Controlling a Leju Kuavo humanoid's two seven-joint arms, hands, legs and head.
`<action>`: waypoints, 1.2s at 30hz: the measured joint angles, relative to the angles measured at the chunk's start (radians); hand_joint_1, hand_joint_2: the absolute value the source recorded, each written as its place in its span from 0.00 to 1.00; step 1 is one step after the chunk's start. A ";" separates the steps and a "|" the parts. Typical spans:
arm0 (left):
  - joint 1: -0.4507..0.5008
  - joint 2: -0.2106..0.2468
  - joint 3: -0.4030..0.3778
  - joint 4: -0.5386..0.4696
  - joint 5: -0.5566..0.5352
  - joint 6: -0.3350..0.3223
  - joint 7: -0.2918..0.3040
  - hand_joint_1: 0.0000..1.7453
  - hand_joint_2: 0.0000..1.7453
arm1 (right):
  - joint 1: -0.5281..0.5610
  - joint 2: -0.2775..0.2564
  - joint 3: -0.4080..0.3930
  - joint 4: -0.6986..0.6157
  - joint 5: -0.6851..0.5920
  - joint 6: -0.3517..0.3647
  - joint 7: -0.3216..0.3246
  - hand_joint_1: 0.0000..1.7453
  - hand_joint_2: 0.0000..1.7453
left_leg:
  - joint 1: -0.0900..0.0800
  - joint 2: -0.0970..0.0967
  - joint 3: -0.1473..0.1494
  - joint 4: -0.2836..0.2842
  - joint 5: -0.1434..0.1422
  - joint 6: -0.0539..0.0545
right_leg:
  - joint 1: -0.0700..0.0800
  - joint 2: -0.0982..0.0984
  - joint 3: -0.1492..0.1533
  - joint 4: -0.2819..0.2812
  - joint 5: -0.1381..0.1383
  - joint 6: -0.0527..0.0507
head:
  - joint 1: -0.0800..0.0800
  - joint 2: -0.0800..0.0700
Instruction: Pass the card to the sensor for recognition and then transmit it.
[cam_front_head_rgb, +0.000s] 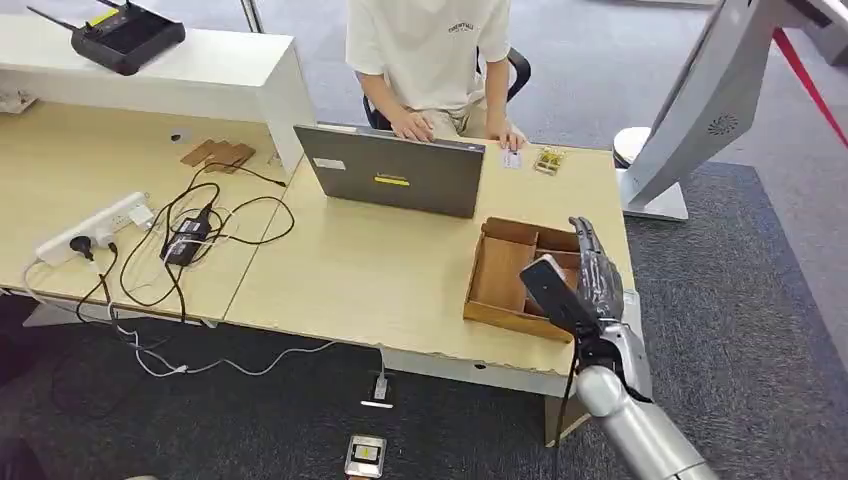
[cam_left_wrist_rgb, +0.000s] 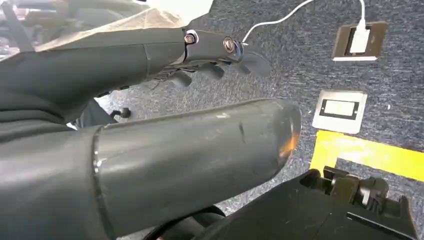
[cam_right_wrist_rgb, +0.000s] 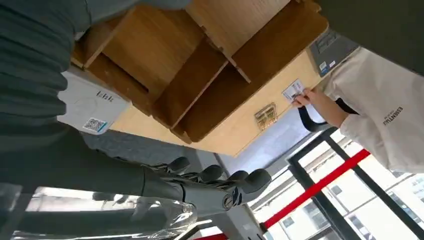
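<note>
My right hand hovers over the right side of a wooden compartment tray near the table's front right corner, fingers stretched forward. In the right wrist view a white card with a QR code lies on the table beside the tray, seen past the hand's ribbed cover. The fingers are nearly straight. Across the table a person's hand rests on another small white card, next to a small gold object. My left hand hangs above the carpet and holds nothing.
A grey laptop stands open at the table's far middle, with a person in a white shirt seated behind it. A power strip and tangled cables lie at the left. A white machine base stands right of the table.
</note>
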 joint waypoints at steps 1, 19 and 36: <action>0.000 0.000 0.000 0.000 0.000 0.000 0.000 0.00 0.00 | 0.001 0.000 -0.001 0.000 0.000 0.000 0.000 0.00 1.00 | 0.000 0.000 0.000 0.000 0.000 0.000 | 0.000 0.000 0.000 0.000 0.000 0.000 | 0.000 0.000; -0.008 -0.002 0.000 0.000 -0.018 -0.014 -0.009 0.00 0.00 | 0.023 0.013 0.013 -0.038 0.066 0.097 -0.066 0.00 1.00 | 0.000 0.000 0.000 0.000 0.000 0.000 | 0.000 0.000 0.000 0.000 0.000 0.000 | 0.000 0.000; -0.009 -0.002 0.000 0.000 -0.023 -0.014 -0.010 0.00 0.00 | 0.038 0.027 0.040 -0.081 0.109 0.182 -0.093 0.00 1.00 | 0.000 0.000 0.000 0.000 0.000 0.000 | 0.000 0.000 0.000 0.000 0.000 0.000 | 0.000 0.000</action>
